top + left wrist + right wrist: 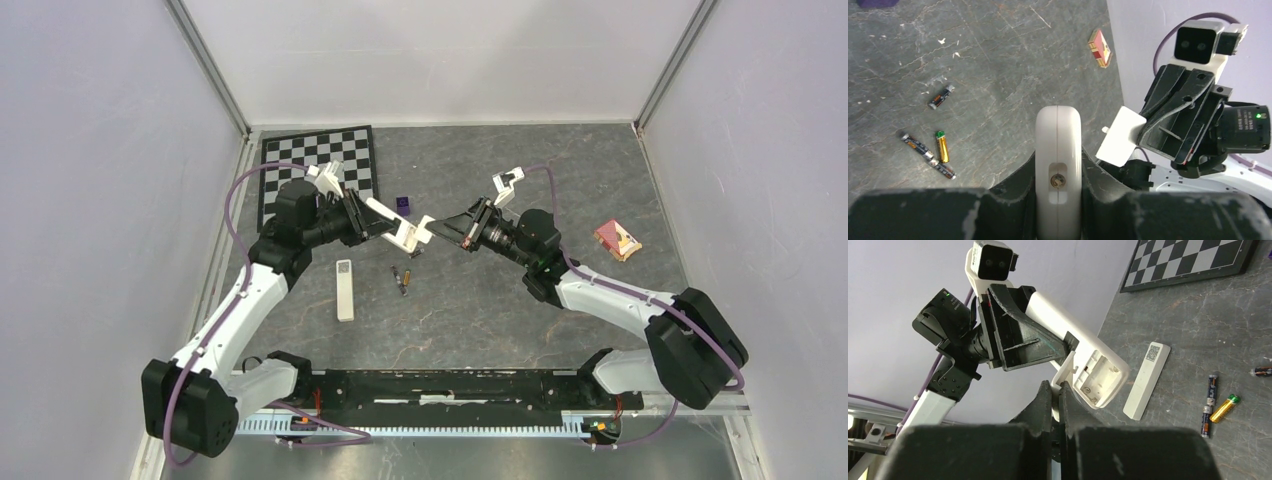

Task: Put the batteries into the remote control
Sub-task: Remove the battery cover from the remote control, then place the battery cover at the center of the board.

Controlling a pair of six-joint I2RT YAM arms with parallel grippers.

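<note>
At the centre of the frame the left gripper (362, 218) is clamped around the white remote control (400, 232), whose battery bay is open. The right gripper (460, 228) pinches a thin white cover (1120, 135) beside it. The batteries (401, 277) lie loose on the table (480, 310) just below, near a white bar (344, 290).

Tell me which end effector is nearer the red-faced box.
Right. The right end effector is mid-table, left of the red-faced box; the left end effector is even farther left.
</note>
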